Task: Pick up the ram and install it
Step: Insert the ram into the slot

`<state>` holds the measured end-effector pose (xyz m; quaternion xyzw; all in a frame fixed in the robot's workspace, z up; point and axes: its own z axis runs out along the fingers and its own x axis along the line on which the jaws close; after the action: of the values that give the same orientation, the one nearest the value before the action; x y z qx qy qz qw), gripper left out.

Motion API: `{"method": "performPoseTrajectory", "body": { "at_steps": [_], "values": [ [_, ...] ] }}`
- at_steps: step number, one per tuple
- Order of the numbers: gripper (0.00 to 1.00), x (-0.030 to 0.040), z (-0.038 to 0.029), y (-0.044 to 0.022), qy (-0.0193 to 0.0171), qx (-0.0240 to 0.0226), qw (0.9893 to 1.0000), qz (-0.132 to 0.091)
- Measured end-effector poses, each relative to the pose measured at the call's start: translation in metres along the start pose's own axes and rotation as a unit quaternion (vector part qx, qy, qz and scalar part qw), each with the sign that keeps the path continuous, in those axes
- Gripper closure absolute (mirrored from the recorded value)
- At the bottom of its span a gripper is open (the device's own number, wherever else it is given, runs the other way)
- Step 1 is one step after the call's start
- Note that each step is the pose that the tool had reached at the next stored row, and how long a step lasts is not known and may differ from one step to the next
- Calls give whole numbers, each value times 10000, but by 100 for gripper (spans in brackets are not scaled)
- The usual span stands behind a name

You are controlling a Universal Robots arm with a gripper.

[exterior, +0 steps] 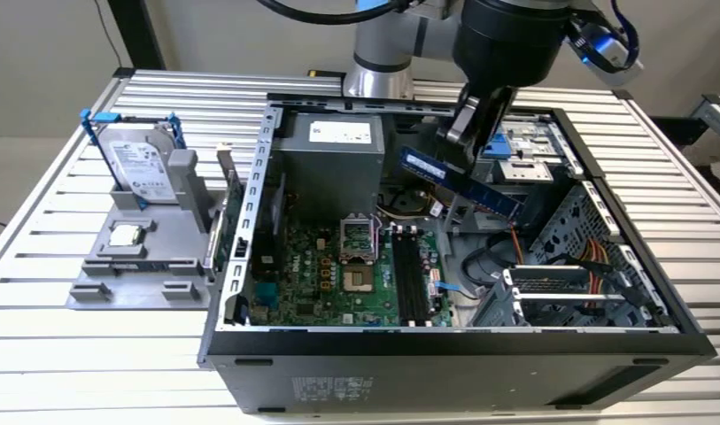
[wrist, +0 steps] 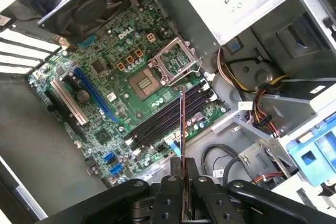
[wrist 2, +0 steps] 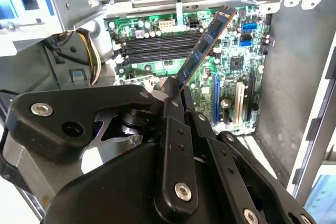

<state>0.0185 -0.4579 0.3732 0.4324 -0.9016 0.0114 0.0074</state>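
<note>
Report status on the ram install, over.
Pincer shut on the ram, over the open case. Ram tilted, not yet in the black slots. Nothing seen blocking the slots.

Illegible labels: power supply (exterior: 330, 177); hard drive (exterior: 141, 164)

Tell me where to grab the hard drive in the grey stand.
Likely the upper half of the hard drive, pinched across its two broad faces, coming down from above. It stands on end in the grey stand, lower end seated, top free; blue clips line its narrow edges.
</note>
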Motion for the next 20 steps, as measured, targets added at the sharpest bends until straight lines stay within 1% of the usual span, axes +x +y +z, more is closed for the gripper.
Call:
{"method": "performPoseTrajectory", "body": {
  "at_steps": [5, 10, 14, 20],
  "values": [
    [100, 0, 0, 0, 4, -7, 9996, 292],
    [100, 0, 0, 0, 8, -13, 9984, 561],
    [100, 0, 0, 0, 11, -18, 9971, 757],
    [100, -1, 0, -2, 14, -24, 9947, 1029]
  ]
}}
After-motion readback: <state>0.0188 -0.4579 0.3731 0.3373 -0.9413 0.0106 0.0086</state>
